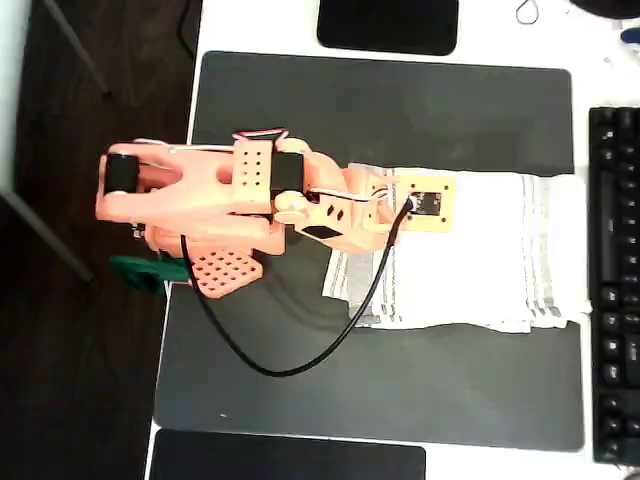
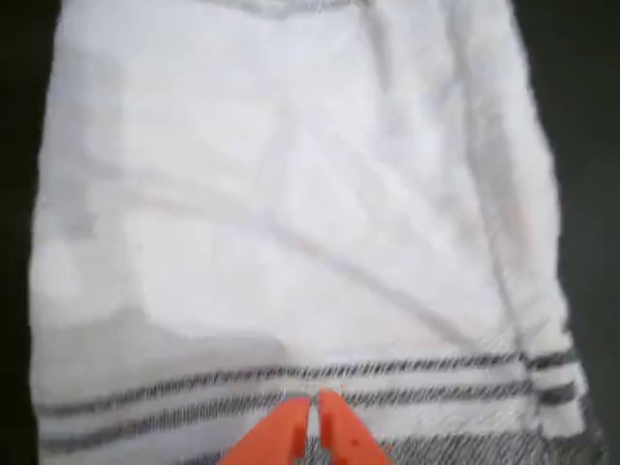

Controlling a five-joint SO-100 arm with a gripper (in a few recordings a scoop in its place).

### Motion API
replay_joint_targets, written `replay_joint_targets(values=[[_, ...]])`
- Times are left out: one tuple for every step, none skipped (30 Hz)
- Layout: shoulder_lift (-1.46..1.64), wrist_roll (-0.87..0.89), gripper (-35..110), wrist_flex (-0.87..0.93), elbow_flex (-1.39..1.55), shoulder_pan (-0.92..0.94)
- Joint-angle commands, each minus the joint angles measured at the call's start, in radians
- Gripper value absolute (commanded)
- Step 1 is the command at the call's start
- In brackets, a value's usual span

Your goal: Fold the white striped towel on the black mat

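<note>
The white striped towel (image 1: 480, 250) lies folded on the right half of the black mat (image 1: 400, 110), its right edge reaching the mat's edge. My orange arm (image 1: 230, 195) reaches from the left over the towel's left striped end, and its wrist camera plate (image 1: 428, 204) hides the fingers from above. In the wrist view the towel (image 2: 291, 213) lies close below, with grey stripes crossing the bottom. There my gripper (image 2: 312, 418) is shut, its two orange tips pressed together on the striped band at the towel's near edge.
A black keyboard (image 1: 615, 280) borders the mat on the right. Glossy black rectangles sit at the top (image 1: 388, 25) and bottom (image 1: 290, 458). A black cable (image 1: 300, 360) loops from the arm over the mat's lower left. The table edge runs along the left.
</note>
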Motion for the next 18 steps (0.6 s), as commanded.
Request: replay_joint_targets(values=[[0.066, 0.005, 0, 0.055, 0.017, -0.005], [0.083, 0.002, 0, 0.075, 0.026, -0.003], [0.100, 0.000, 0, 0.094, 0.037, 0.000], [0.115, 0.000, 0, 0.103, 0.054, 0.005], [0.129, -0.002, 0, 0.103, 0.074, 0.011], [0.141, -0.008, 0, 0.104, 0.091, 0.018], [0.150, -0.012, 0, 0.109, 0.104, 0.023], [0.161, -0.015, 0, 0.114, 0.118, 0.029], [0.170, -0.020, 0, 0.117, 0.130, 0.034], [0.179, -0.020, 0, 0.123, 0.141, 0.035], [0.187, -0.020, 0, 0.130, 0.150, 0.037], [0.199, -0.012, 0, 0.141, 0.158, 0.037], [0.210, -0.011, 0, 0.160, 0.163, 0.037], [0.221, -0.011, 0, 0.184, 0.163, 0.034], [0.235, -0.011, 0, 0.210, 0.164, 0.032], [0.247, -0.011, 0, 0.236, 0.166, 0.029], [0.255, -0.009, 0, 0.261, 0.166, 0.026], [0.264, -0.008, 0, 0.281, 0.164, 0.025]])
